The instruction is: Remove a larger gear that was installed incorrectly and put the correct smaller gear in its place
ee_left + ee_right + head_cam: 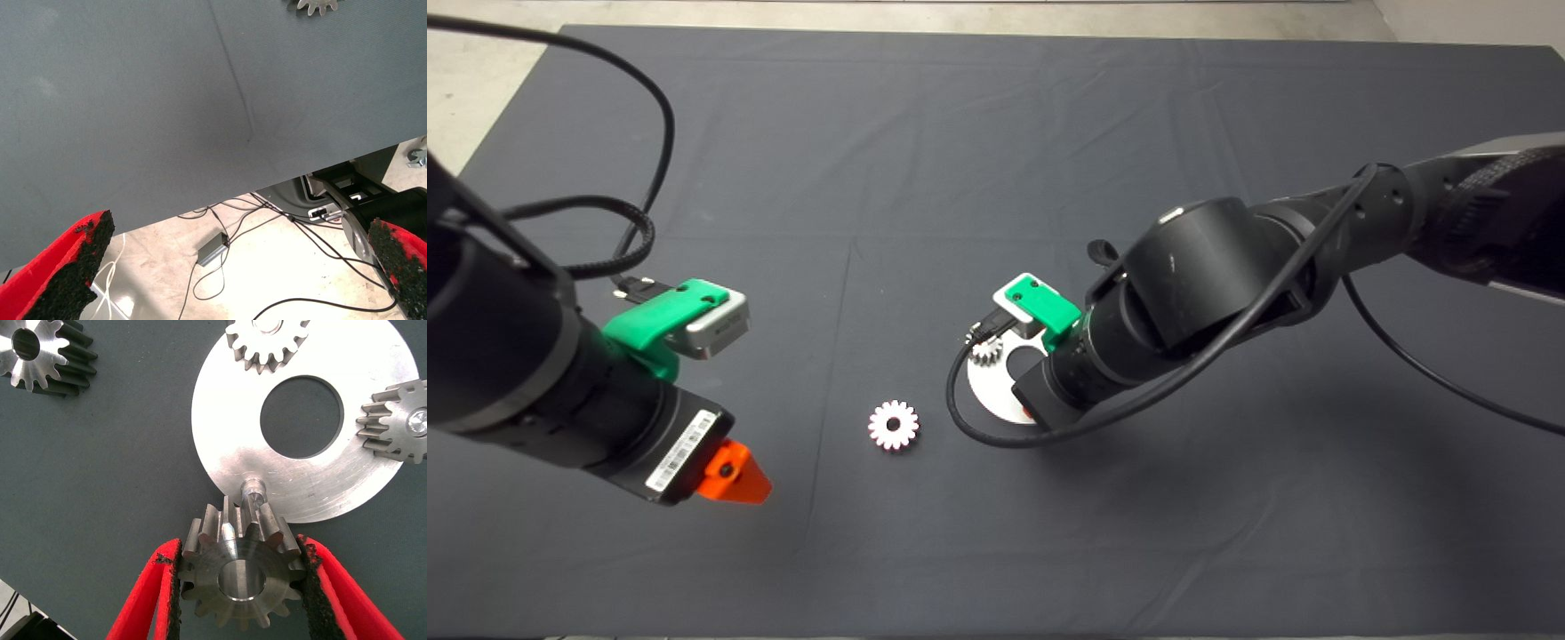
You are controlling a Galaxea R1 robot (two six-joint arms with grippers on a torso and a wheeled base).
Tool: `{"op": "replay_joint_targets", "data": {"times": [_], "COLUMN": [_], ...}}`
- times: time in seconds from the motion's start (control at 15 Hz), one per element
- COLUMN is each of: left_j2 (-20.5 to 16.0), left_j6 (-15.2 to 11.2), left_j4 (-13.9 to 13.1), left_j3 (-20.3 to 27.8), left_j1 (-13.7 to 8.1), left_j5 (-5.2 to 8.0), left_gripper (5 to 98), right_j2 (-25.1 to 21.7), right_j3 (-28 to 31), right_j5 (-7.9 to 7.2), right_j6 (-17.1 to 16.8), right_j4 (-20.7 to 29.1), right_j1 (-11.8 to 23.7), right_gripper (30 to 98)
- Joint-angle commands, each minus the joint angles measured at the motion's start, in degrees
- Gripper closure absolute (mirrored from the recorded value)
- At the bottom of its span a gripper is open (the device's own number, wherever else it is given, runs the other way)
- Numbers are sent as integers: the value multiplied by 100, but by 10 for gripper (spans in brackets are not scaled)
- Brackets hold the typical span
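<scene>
The smaller gear [240, 577] is clamped between the right gripper [237, 550] fingers, one pad on each side of its teeth. It's held at the rim of a round silver plate [227, 433], its teeth overlapping that rim in the wrist view. A short bare pin [252, 487] stands on the plate just beside the gear's teeth – can't tell if the gear touches the pin or the plate. 2 other small gears [267, 340] sit on the plate, spaced around its big centre hole, each overhanging the rim a bit.

The plate lies near the middle of the mat [996, 133], a little toward the right & near edges. From above, the right arm hides most of it; only its left part and 1 small gear show.

The larger gear [893, 425] lies flat on the mat to the left of the plate, apart from it, w/ bare mat all round. The wide stretches toward the far edge and both far corners are open too.

The left gripper [240, 230] hangs over the near-left part of the mat, well apart from the larger gear, fingers spread wide w/ nothing between them. Its wrist view takes in the mat's edge – floor w/ cables beyond – and the larger gear's teeth just in view
</scene>
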Motion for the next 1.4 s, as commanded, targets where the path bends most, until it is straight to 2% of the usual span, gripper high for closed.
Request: {"op": "replay_joint_targets", "data": {"times": [0.0, 0.27, 0.93, 1.33], "left_j2": [-19, -88, -106, -106], "left_j6": [-31, -31, -31, -31], "left_j4": [-109, -109, -109, -112], "left_j3": [40, 18, 53, 44], "left_j1": [-123, -123, -123, -123], "left_j5": [371, 371, 371, 371], "left_gripper": [60, 60, 60, 60], "right_j2": [0, -9, -18, -79], "right_j3": [42, -2, -274, -362], "right_j5": [-99, -108, -178, -222], "right_j6": [-24, -41, -138, -252], "right_j4": [-233, -389, -501, -659], "right_j1": [9, -165, -189, -444], "right_gripper": [909, 908, 909, 909]}}
